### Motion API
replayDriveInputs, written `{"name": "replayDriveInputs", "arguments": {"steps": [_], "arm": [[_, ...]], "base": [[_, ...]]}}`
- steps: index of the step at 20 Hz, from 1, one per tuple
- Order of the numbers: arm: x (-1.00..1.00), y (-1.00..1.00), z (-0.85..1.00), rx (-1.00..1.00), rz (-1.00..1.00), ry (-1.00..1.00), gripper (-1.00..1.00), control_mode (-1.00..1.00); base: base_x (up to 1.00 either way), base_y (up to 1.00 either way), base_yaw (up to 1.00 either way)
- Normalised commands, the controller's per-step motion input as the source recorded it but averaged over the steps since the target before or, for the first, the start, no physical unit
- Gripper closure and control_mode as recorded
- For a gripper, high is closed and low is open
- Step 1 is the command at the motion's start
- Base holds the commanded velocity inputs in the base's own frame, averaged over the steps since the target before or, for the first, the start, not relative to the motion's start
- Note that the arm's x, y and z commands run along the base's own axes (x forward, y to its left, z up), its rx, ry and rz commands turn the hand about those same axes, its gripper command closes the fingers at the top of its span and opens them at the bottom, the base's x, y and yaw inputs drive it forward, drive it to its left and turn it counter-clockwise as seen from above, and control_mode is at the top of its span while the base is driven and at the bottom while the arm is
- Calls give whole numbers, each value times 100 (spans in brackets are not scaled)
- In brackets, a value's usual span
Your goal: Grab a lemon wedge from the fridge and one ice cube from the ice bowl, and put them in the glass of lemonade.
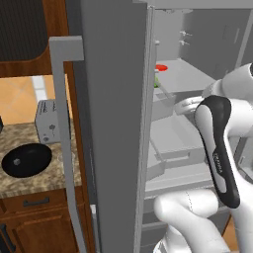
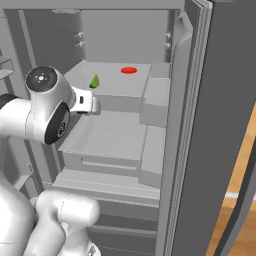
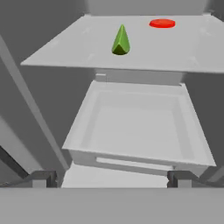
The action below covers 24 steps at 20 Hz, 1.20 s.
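Two open grey steel doors frame the tall grey fridge, and everything below is placed against it. Left of the fridge, on the speckled brown stone table, lies the wide glossy black ice bowl, with a grey two-slot toaster just behind it by the wall. Inside the fridge, on the upper pale grey shelf, the small yellow-green lemon wedge stands point up near the shelf's front edge; a flat red round item lies farther back and to the right, well apart from it. Below the shelf sits a shallow pale grey drawer. The end effector hangs in front of the fridge interior with its dark fingertips spread fully wide, holding nothing. The wedge lies ahead of it and higher, roughly centred between the tips, untouched.
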Motion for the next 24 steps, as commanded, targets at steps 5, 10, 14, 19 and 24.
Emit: {"name": "replayDriveInputs", "arguments": {"steps": [5,10,14,19,24], "arm": [[9,0,28,0,0,-15,-100,-100],[1,2,47,0,0,0,-100,-100],[24,5,14,0,0,0,-100,-100],[45,9,0,0,0,0,-100,-100],[48,12,0,1,-1,0,-100,-100]], "base": [[0,0,0],[0,0,0],[0,0,0],[0,0,0],[0,0,0]]}}
